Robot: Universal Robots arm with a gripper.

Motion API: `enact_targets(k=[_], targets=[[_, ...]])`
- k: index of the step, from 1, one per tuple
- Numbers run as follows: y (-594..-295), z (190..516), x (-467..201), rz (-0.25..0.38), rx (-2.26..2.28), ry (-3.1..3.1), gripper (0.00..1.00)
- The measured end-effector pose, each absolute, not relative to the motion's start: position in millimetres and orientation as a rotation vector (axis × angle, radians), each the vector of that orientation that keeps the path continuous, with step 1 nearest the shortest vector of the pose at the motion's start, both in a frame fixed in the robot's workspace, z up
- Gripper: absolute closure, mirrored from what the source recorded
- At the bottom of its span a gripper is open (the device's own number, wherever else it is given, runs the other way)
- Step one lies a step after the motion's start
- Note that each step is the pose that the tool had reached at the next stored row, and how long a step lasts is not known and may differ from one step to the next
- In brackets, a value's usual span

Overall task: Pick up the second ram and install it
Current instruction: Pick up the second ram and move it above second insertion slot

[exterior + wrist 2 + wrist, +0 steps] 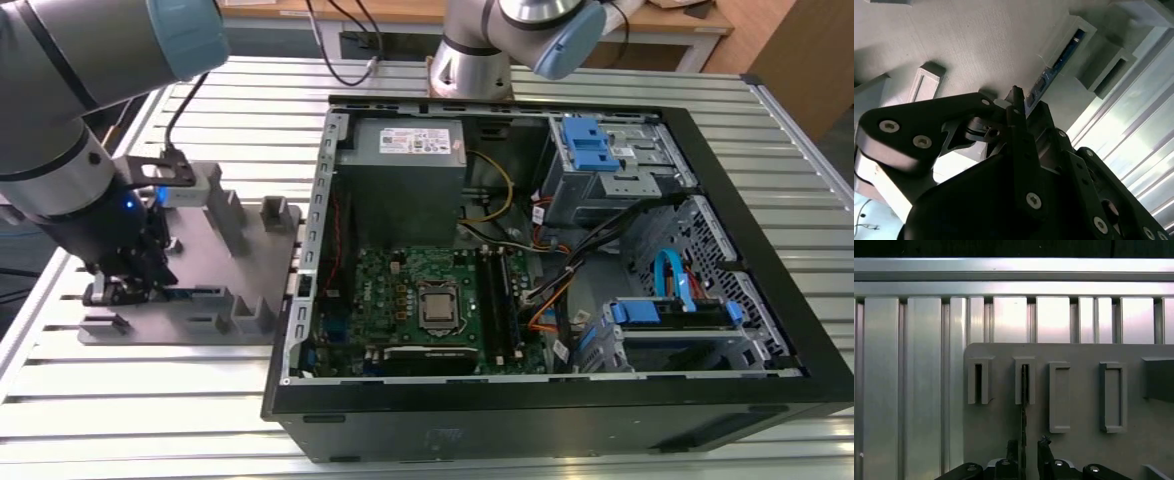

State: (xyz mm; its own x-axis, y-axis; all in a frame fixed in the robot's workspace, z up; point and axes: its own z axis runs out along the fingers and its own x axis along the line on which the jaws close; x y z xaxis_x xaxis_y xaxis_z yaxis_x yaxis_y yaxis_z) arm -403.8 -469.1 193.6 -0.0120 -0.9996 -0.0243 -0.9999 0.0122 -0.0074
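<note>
Gripper (1028, 444) released, jaws straddling second ram (1023, 415) edge-on in grey fixture (1084, 390) slot; ram's lower edge hidden.

**Item 1. Second ram** (1024, 390): edge-on in the first wrist view, a thin dark line in its slot. Chips and label cannot be made out, and the near end is hidden inside the gripper (1028, 445). In the second wrist view it (1061, 55) is a blue strip, partly covered by the slot walls and the gripper (1028, 100).

**Item 2. Gripper, both wrist views:** body cut off by the picture's edge.

**Item 3. Gripper** (120, 290), exterior view: small and dark, detail lost. It hides part of the fixture plate (200, 250).

**Item 4. Arm** (67, 100): cut off at the exterior view's top and left edges.

**Item 5. Computer case** (534, 420): one corner cut off at the exterior view's right edge.

**Item 6. Bench** (134, 400): runs past the edges.
</note>
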Motion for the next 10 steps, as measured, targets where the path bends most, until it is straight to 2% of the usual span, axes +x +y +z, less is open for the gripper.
enact_targets(k=[10], targets=[[-469.2,188.5,-403.8,0.018,-2.195,2.216,0.72]])
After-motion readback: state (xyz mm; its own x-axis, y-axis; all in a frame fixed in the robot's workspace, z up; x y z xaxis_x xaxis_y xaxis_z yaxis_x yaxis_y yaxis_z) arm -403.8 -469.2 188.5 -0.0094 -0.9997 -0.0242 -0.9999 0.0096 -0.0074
